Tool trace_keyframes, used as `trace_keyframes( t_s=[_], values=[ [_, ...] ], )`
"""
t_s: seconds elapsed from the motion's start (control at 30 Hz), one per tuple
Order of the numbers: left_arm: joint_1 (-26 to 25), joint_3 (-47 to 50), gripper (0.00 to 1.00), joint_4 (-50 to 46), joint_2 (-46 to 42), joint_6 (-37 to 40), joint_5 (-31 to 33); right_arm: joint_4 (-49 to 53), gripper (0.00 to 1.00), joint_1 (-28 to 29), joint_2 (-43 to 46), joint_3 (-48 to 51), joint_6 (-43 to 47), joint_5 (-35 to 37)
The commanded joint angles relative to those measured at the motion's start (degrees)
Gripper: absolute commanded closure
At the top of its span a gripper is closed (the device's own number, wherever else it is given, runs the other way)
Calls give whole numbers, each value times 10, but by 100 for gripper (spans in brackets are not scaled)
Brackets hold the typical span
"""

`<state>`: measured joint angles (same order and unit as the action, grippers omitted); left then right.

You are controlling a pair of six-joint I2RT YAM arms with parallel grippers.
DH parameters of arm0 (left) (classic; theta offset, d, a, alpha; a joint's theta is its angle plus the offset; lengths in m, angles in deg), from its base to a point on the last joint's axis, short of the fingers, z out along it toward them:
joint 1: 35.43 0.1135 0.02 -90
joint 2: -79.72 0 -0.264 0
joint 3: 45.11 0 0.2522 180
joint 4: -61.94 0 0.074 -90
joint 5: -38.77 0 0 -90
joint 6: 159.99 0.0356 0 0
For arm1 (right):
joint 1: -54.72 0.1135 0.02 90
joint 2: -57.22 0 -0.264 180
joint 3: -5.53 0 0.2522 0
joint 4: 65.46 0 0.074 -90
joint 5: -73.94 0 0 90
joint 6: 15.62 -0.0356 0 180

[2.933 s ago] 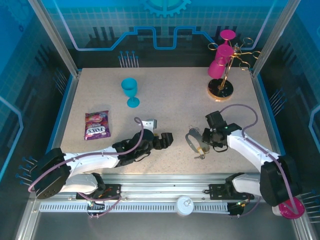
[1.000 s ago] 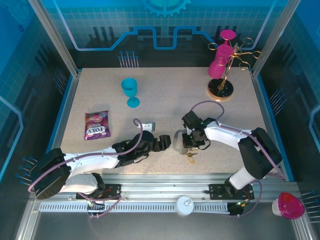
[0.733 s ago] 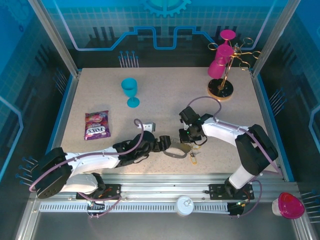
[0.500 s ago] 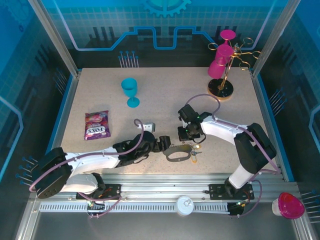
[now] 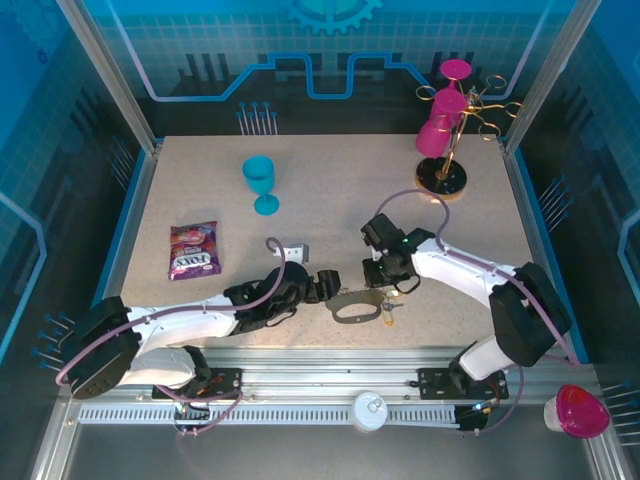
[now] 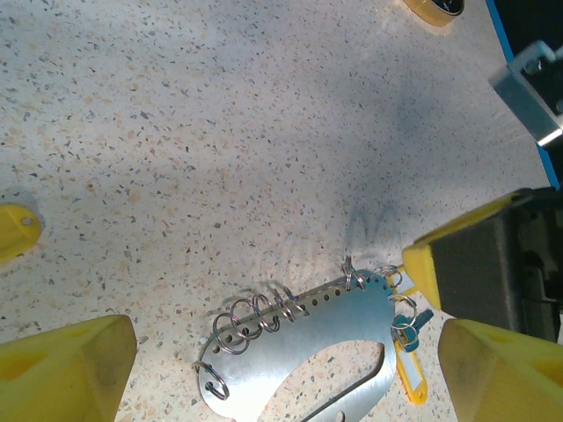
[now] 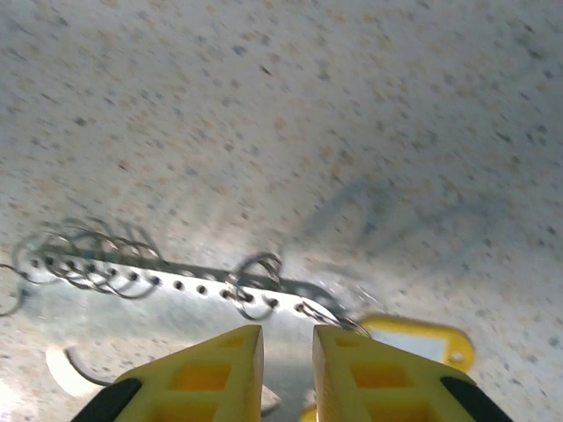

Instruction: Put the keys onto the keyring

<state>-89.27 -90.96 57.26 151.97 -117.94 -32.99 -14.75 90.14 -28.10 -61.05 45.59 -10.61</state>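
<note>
The keyring (image 5: 345,297) is a flat silver plate with a row of holes and several split rings, lying on the table (image 5: 330,190). In the left wrist view the keyring (image 6: 308,330) lies between the wide-open fingers of my left gripper (image 6: 281,378). The keys (image 6: 407,374), one with a yellow tag and one teal, hang on rings at its right end. My right gripper (image 7: 288,347) hovers over that end of the keyring (image 7: 176,308), its jaws a narrow gap apart with nothing clamped. The yellow-tagged key (image 7: 413,338) lies just right of its fingers.
A blue goblet (image 5: 261,180) and a candy pouch (image 5: 194,250) sit at the left. A gold stand with pink cups (image 5: 445,130) is at the back right. A small grey block (image 5: 293,253) is part of my left gripper (image 5: 325,287). A yellow piece (image 6: 16,230) is cut off by the frame edge.
My right gripper dragged the keyring left to the left gripper's fingers, laid it flat, parted its jaws slightly and drew back a little. The left arm stayed still.
</note>
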Motion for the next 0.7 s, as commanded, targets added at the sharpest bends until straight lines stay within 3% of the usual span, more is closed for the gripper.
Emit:
trace_keyframes(
  t_s=[0.0, 0.4, 0.67],
  values=[
    [-2, 3, 11, -4, -12, 5, 12, 33, 74, -7, 22, 20, -24, 16],
    [-1, 10, 11, 1, -17, 0, 13, -79, 65, -3, 66, 91, -290, -35],
    [-1, 15, 11, 4, -22, -3, 15, -80, 64, 1, 33, 72, -347, -12]
  ],
)
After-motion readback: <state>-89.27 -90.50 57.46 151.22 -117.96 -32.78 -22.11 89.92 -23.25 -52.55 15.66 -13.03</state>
